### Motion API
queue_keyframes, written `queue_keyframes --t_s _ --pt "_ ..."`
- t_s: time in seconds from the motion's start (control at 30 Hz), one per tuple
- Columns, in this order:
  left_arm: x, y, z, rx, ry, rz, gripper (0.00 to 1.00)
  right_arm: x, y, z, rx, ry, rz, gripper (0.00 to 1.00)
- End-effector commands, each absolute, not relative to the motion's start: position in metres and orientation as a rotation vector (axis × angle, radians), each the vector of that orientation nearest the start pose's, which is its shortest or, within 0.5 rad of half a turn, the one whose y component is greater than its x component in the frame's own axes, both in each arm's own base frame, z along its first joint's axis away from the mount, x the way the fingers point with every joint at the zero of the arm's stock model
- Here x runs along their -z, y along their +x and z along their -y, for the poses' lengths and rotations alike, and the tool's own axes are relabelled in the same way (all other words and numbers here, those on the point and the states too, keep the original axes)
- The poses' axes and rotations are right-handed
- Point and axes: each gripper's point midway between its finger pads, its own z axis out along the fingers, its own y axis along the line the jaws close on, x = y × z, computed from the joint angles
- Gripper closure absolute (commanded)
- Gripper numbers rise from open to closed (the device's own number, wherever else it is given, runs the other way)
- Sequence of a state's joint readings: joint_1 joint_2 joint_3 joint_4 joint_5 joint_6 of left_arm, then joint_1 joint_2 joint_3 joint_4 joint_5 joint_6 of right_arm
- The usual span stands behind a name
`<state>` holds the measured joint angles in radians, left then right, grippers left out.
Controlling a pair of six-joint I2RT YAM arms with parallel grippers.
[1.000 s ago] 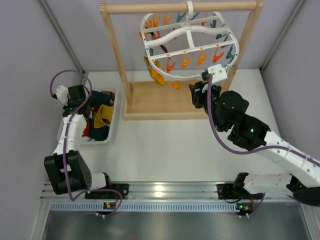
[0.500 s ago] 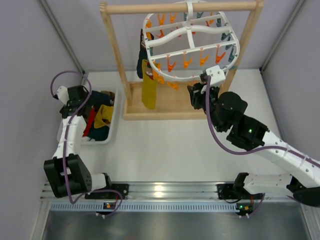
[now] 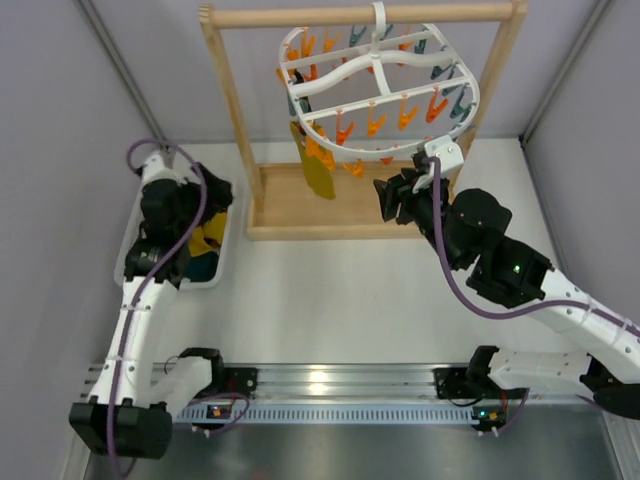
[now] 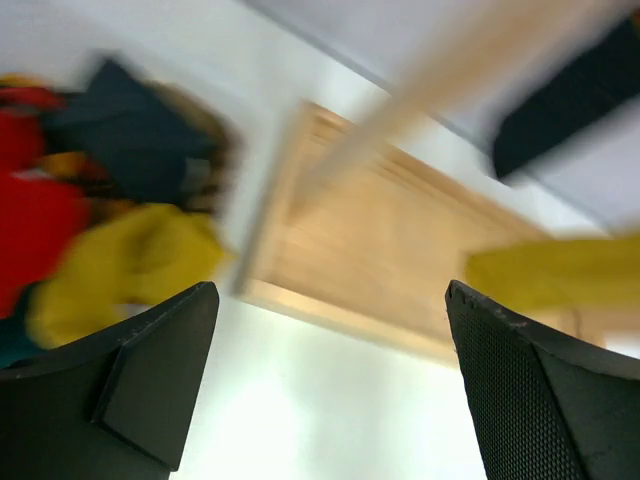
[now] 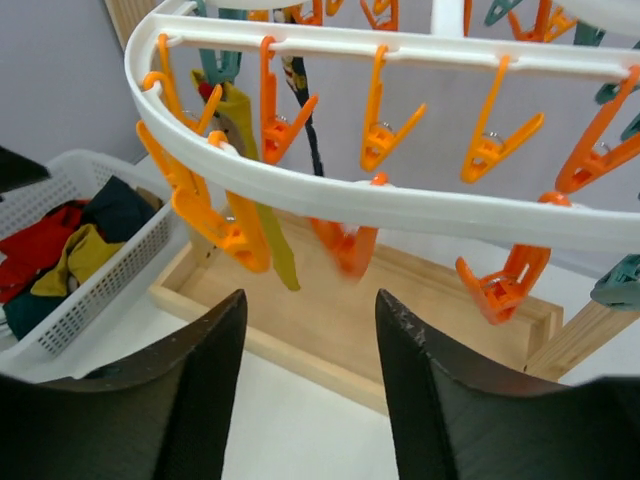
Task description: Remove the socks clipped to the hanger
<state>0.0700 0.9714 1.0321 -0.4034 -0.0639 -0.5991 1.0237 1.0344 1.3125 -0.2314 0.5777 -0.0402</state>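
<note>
Wooden rack (image 3: 232,110) beside white basket (image 3: 223,254)

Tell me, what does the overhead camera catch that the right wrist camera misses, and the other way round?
Only overhead: the left arm and right arm, the wooden top bar, the hook over it. Only right wrist: the clips close up, framed by its own fingers. Both: the hanger, a hanging yellow sock, the basket of socks, the wooden base.

table (image 3: 330,300): plain white | wooden rack (image 3: 285,205) base sits at the back | white basket (image 3: 224,250) of socks (image 3: 207,230) far left
</note>
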Motion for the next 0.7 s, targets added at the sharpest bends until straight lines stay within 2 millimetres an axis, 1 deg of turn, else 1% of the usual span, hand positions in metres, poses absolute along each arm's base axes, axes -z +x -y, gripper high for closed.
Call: queue_keyframes --t_s 0.0,0.03,0.07,0.1,0.13,0.17,0.2,0.23,0.3,0.33,0.37,0.4,0.43,0.47,0.5,0.57,0.6,0.63,0.67 --pt "-0.316 0.327 0.091 0.455 -0.23 -1.807 0.02 -0.434 0.242 -0.222 -0.387 -0.357 -1.504 0.46" --pt "-0.322 0.326 0.114 0.503 -0.144 -1.77 0.01 -0.434 0.24 -0.221 -0.399 -0.359 -1.504 0.43" --pt "-0.325 0.317 0.148 0.579 -0.025 -1.755 0.01 -0.436 0.233 -0.22 -0.445 -0.355 -1.502 0.37" --pt "-0.328 0.312 0.165 0.621 0.08 -1.725 0.02 -0.434 0.229 -0.22 -0.472 -0.355 -1.506 0.33" --pt "-0.331 0.309 0.18 0.695 0.158 -1.658 0.01 -0.439 0.222 -0.213 -0.504 -0.347 -1.49 0.3" --pt "-0.336 0.305 0.187 0.728 0.205 -1.603 0.01 -0.438 0.215 -0.213 -0.537 -0.373 -1.483 0.24" --pt "-0.335 0.303 0.191 0.739 0.257 -1.563 0.02 -0.436 0.209 -0.211 -0.556 -0.386 -1.484 0.21" --pt "-0.331 0.303 0.195 0.756 0.279 -1.498 0.01 -0.442 0.201 -0.203 -0.584 -0.385 -1.461 0.19" --pt "-0.316 0.307 0.196 0.748 0.286 -1.5 0.02 -0.439 0.194 -0.194 -0.589 -0.389 -1.471 0.16" --pt "-0.318 0.309 0.199 0.752 0.298 -1.474 0.01 -0.446 0.186 -0.184 -0.609 -0.381 -1.449 0.14" --pt "-0.31 0.315 0.201 0.736 0.314 -1.485 0.01 -0.441 0.183 -0.181 -0.609 -0.394 -1.46 0.12" --pt "-0.304 0.318 0.202 0.726 0.323 -1.486 0.01 -0.442 0.179 -0.178 -0.619 -0.396 -1.456 0.1" --pt "-0.302 0.325 0.203 0.712 0.331 -1.47 0.01 -0.445 0.172 -0.173 -0.641 -0.406 -1.441 0.09" --pt "-0.303 0.327 0.204 0.697 0.348 -1.45 0.02 -0.442 0.17 -0.172 -0.648 -0.416 -1.446 0.09" --pt "-0.297 0.329 0.204 0.695 0.359 -1.446 0.01 -0.442 0.166 -0.17 -0.659 -0.422 -1.442 0.09" --pt "-0.293 0.337 0.201 0.696 0.361 -1.423 0.02 -0.443 0.158 -0.17 -0.696 -0.453 -1.424 0.08" --pt "-0.301 0.34 0.199 0.713 0.345 -1.375 0.01 -0.44 0.155 -0.171 -0.702 -0.473 -1.426 0.08" --pt "-0.294 0.351 0.191 0.706 0.328 -1.388 0.01 -0.44 0.15 -0.173 -0.725 -0.501 -1.413 0.07" --pt "-0.293 0.357 0.189 0.709 0.322 -1.39 0.01 -0.439 0.147 -0.174 -0.731 -0.518 -1.411 0.07"
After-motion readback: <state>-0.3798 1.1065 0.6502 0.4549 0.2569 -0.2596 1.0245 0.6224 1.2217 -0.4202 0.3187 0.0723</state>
